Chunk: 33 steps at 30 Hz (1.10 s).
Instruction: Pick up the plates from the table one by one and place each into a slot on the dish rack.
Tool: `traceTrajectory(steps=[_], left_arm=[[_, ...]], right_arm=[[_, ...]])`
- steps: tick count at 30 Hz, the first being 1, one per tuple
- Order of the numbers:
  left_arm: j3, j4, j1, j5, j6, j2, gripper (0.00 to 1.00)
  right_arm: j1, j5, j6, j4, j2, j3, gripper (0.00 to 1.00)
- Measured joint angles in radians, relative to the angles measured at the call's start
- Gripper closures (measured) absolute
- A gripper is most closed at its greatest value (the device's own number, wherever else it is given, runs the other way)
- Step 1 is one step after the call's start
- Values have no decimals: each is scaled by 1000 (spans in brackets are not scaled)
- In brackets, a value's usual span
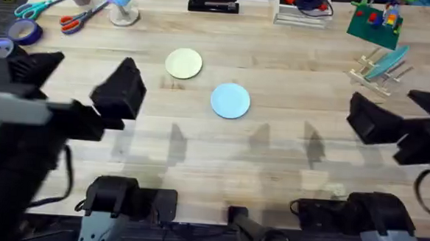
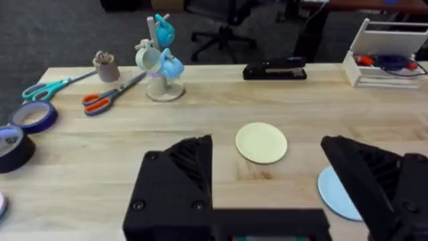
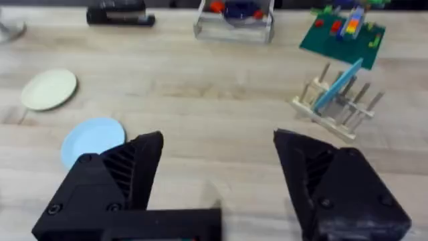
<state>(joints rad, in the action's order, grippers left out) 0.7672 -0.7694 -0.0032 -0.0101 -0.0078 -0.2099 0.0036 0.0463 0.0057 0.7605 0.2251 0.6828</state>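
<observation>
Overhead, your cream plate (image 1: 183,63) and blue plate (image 1: 231,101) lie mid-frame; the dish rack (image 1: 380,68), upper right, already holds one. Wrist views: left gripper (image 2: 267,194) and right gripper (image 3: 217,187) gape, released. Flat plates could skid from your fingers.

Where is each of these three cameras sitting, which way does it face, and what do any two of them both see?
Overhead: fixed above the arm bases, looking down and forward over the table; both arms show, left gripper and right gripper.
Left wrist: on the left arm, facing across the table toward the cream plate and stapler; its own open fingers show.
Right wrist: on the right arm, facing the dish rack, which holds a blue plate; its own open fingers show.
Shared: both wrist views see the cream plate and the light blue plate.
</observation>
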Motion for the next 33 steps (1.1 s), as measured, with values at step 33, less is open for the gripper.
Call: traceTrajectory(steps=[33], left_arm=[[1063, -765, 0, -110, 0, -1053, 8]], right_arm=[[0, 3, -3, 470, 889, 783, 7]])
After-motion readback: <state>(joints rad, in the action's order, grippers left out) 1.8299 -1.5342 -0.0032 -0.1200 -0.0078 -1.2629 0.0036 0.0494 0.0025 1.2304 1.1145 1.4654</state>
